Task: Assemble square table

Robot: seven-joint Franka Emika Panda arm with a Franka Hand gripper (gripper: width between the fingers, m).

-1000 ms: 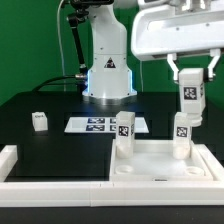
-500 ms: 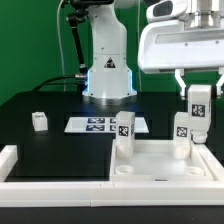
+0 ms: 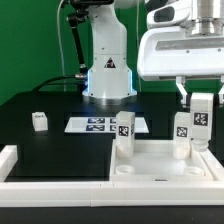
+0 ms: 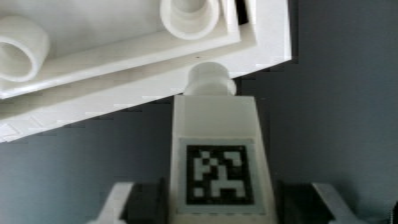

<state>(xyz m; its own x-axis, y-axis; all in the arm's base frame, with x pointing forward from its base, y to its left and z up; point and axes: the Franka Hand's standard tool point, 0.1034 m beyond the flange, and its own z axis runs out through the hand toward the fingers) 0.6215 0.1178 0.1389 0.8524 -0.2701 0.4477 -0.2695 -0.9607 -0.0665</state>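
The white square table top (image 3: 160,168) lies at the front of the exterior view's right. Two tagged white legs stand upright in it, one (image 3: 124,135) on the left and one (image 3: 182,136) on the right. My gripper (image 3: 201,100) is shut on a third tagged leg (image 3: 201,125) and holds it upright just right of the right-hand leg, over the top's right edge. In the wrist view the held leg (image 4: 217,140) sits between my fingers (image 4: 121,202), its peg end pointing at the top's rim (image 4: 125,95). A small white labelled cube lies on the black table at the left.
The marker board (image 3: 95,124) lies flat behind the table top, in front of the robot base (image 3: 108,75). A long low white border rail (image 3: 45,182) runs along the front left edge, with a corner piece (image 3: 8,158).
My gripper has carried the held leg to the exterior view's right and a little lower. The two standing legs and the table top have not moved.
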